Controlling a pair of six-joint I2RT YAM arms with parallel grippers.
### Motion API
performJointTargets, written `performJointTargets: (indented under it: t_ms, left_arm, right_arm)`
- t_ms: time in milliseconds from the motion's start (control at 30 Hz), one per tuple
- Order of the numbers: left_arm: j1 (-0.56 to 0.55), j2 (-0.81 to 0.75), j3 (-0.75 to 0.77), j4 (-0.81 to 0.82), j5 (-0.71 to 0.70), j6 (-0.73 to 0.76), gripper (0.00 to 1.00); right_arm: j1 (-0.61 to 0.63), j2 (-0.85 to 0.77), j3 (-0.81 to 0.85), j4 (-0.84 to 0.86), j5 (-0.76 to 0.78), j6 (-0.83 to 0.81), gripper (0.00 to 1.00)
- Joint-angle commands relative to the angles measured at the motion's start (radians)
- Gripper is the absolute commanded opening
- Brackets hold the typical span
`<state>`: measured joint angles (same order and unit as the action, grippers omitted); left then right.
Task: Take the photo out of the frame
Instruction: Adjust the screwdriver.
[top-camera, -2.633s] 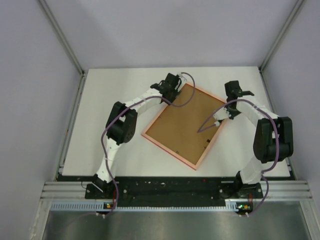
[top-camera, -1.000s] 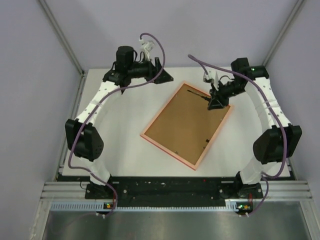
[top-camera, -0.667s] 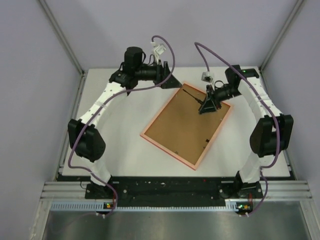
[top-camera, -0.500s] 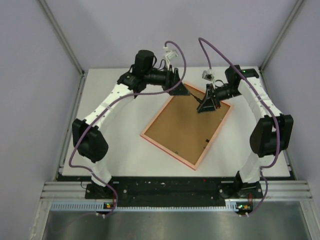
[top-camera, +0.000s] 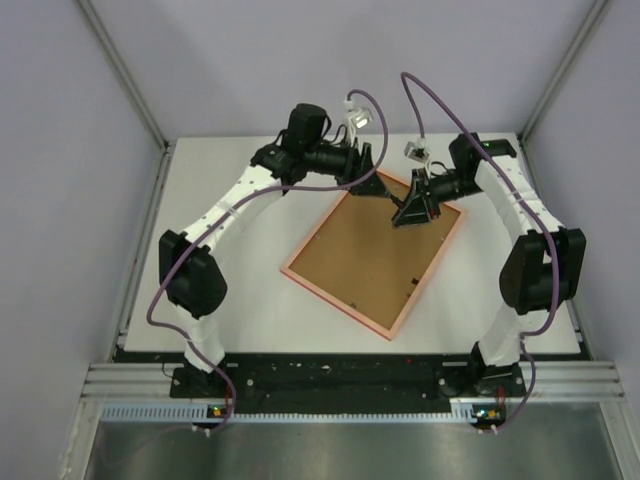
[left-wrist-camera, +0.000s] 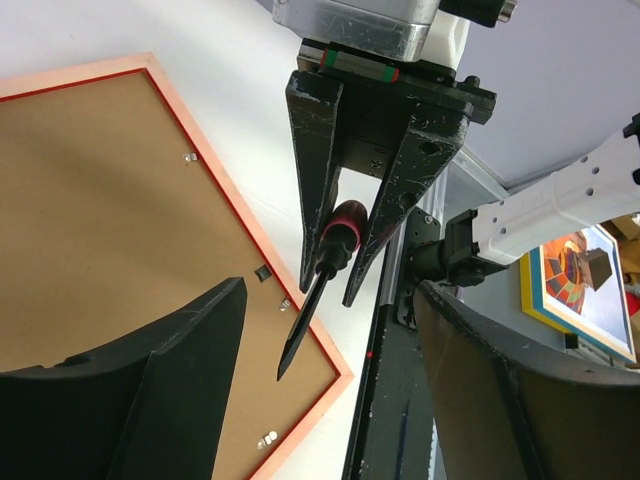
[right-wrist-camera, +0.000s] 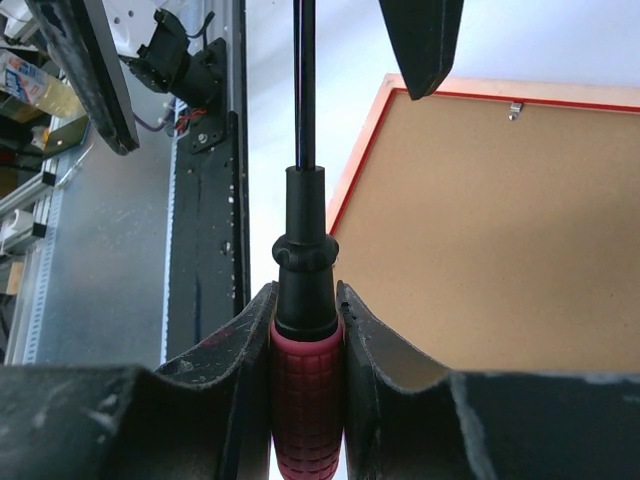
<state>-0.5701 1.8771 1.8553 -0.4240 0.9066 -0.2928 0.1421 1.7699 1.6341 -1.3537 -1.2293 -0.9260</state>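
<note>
Looks like the opening step, with the backing not yet released. Finds the frame (top-camera: 335, 303) lying back-up and skewed on the white surface (top-camera: 270, 325), right of centre, with the brown backing board (top-camera: 375, 250) seated inside the reddish rim. Shows nothing of the photo, presumably face down under that board. Grips a red-handled screwdriver (right-wrist-camera: 305, 390) in the right claw (top-camera: 408, 214), jaws clamped tight on the handle, black shaft reaching out over the frame's far corner; the tip is well clear of the board. Holds the left claw (top-camera: 372, 185) spread wide and empty just beyond that same far corner, facing the right claw across the tool. Shows small metal tabs (left-wrist-camera: 268, 439) along the inside of the rim, lying over the board's edge. Calls next, most likely, for the left claw closing on the shaft and taking the screwdriver from the right, then bringing the tip down beside one tab and levering or turning it off the board, then doing the same tab by tab before lifting the board away to reach the photo. Needs a shallow angle and light force, so as not to gouge the board or skid the frame. Probably needs the right claw pressing on the rim for steadiness.
</note>
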Motion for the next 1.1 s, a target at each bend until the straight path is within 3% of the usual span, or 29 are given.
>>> performJointTargets:
  t_ms: [0,100,233,400,500,633,767,833,1000,1033,1067]
  left_arm:
    - [-0.011,0.011,0.048,0.01,-0.011,0.026,0.72]
    - [-0.013,0.013,0.053,0.016,-0.008,0.021,0.67]
    - [-0.016,0.013,0.055,0.016,-0.014,0.02,0.52]
    - [-0.017,0.014,0.058,0.011,-0.017,0.021,0.43]
    - [-0.02,0.017,0.056,0.005,-0.028,0.027,0.31]
    - [-0.028,0.025,0.076,-0.018,-0.041,0.038,0.0]
    - [-0.034,0.022,0.073,-0.029,-0.064,0.05,0.0]
    - [-0.033,0.008,0.061,-0.022,-0.095,0.049,0.0]
    - [-0.004,-0.027,0.005,0.04,-0.192,-0.014,0.0]
    - [0.012,-0.03,0.001,0.053,-0.193,-0.04,0.0]
    - [0.022,-0.033,-0.008,0.071,-0.192,-0.066,0.0]
  right_arm:
    - [0.017,-0.036,0.006,-0.153,-0.053,-0.008,0.0]
    - [0.022,-0.036,0.007,-0.153,-0.05,-0.005,0.0]
    - [0.022,-0.041,0.009,-0.153,-0.047,-0.004,0.0]
    - [0.024,-0.041,0.007,-0.154,-0.044,-0.004,0.0]
    - [0.024,-0.043,0.01,-0.153,-0.044,-0.002,0.0]
    - [0.03,-0.046,0.013,-0.153,-0.044,0.001,0.0]
    - [0.031,-0.052,0.033,-0.153,-0.045,0.013,0.0]
    - [0.03,-0.056,0.049,-0.153,-0.042,0.018,0.09]
    - [0.031,-0.078,0.089,-0.151,-0.05,0.029,0.48]
    - [0.025,-0.076,0.096,-0.151,-0.053,0.033,0.56]
    - [0.014,-0.075,0.105,-0.151,-0.067,0.038,0.75]
